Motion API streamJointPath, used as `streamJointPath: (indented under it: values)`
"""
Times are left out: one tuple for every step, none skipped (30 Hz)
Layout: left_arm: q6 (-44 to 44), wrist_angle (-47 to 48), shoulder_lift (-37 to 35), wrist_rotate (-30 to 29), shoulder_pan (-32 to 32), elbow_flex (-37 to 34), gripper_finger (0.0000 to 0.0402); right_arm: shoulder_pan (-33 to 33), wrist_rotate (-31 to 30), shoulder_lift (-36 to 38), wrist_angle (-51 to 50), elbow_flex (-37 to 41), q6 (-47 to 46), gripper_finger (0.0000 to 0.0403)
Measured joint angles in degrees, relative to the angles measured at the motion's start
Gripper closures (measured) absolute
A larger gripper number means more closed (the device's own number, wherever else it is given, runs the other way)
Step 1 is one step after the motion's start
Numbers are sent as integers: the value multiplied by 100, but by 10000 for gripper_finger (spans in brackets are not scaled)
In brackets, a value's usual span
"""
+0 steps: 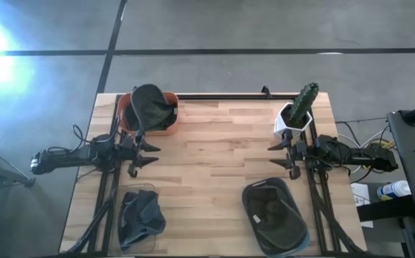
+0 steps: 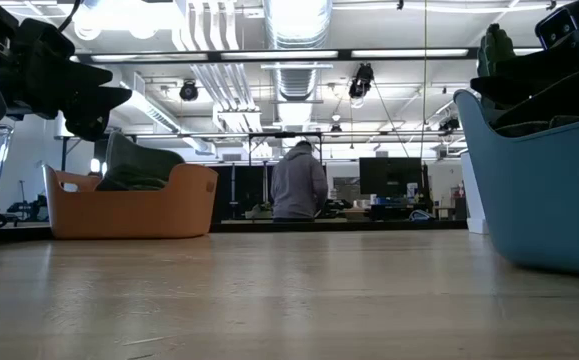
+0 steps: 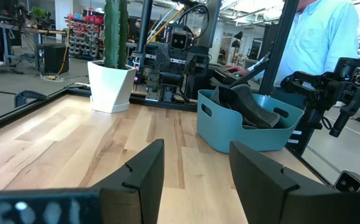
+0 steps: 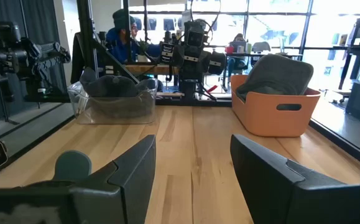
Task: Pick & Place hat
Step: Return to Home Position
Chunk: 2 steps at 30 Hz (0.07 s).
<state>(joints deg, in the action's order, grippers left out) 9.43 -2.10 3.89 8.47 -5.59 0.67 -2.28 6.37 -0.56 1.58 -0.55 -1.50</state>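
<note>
**High view.** The left pincer (image 1: 148, 155) and the right pincer (image 1: 277, 156) face each other across the bare middle of the worktop (image 1: 221, 143), each near its own edge. Neither holds anything. Every cap in sight lies in a container: a green cap (image 1: 152, 106) in the orange bin (image 1: 125, 115), a dark cap (image 1: 141, 217) in the clear bin (image 1: 137, 188), and a black cap (image 1: 272, 211) in the blue bin (image 1: 249, 201). The orange bin is just beside the left pincer. A potted cactus (image 1: 298, 113) is just beside the right pincer.

**Low view.** The green cap (image 2: 134, 172) stands well above the rim of the orange bin (image 2: 159, 210). It looks loosely settled, so a knock to the bin would probably tip it out onto the worktop. A person (image 2: 299, 185) stands in the room beyond, well away from the worktop.

**Left wrist view.** The left pincer (image 3: 195, 180) is partly open with nothing between its fingers. The black cap (image 3: 248, 107) lies inside the blue bin (image 3: 229, 134). The potted cactus (image 3: 111, 81) is upright at the far edge.

**Right wrist view.** The right pincer (image 4: 195, 171) is also partly open and empty. The orange bin (image 4: 276, 118) and the clear bin (image 4: 114, 106) are ahead of it, and each has its cap inside.

**Risk.** The sorting appears finished, so what remains is the arms' retreat. The likeliest trouble is a partly open pincer catching on something as an arm folds back. On the left it could catch the orange bin's rim or the raised green cap. On the right it could strike the cactus pot and topple it.
</note>
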Motion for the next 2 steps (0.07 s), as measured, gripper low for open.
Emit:
streamJointPath:
  values:
    - [0,1,1,-1,1,0,227,-1,0,0,-1,0,0,199]
    - [0,-1,-1,0,1,0,227,-1,0,0,1,1,0,199]
